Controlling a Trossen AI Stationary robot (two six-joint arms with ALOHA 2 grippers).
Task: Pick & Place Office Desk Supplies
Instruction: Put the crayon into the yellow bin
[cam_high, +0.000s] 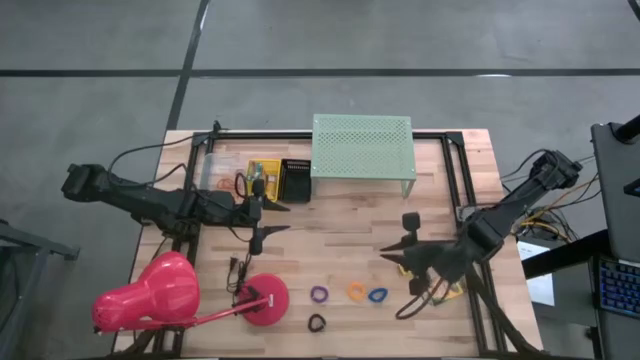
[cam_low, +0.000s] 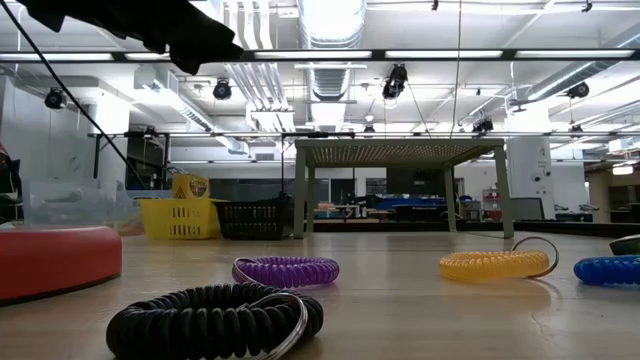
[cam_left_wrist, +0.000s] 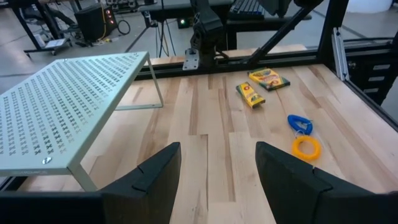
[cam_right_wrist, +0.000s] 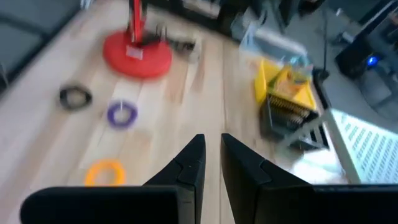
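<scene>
The table (cam_high: 340, 250) is of pale wood planks, smooth and matt. The shelf (cam_high: 362, 146) is perforated metal, painted mint green. The ring loops, like the black one (cam_low: 215, 320), are coiled glossy plastic. The lamp (cam_high: 150, 295) is shiny pink plastic.

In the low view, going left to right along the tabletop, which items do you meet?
Red lamp base → black coil loop → purple coil loop → orange coil loop → blue coil loop.
</scene>
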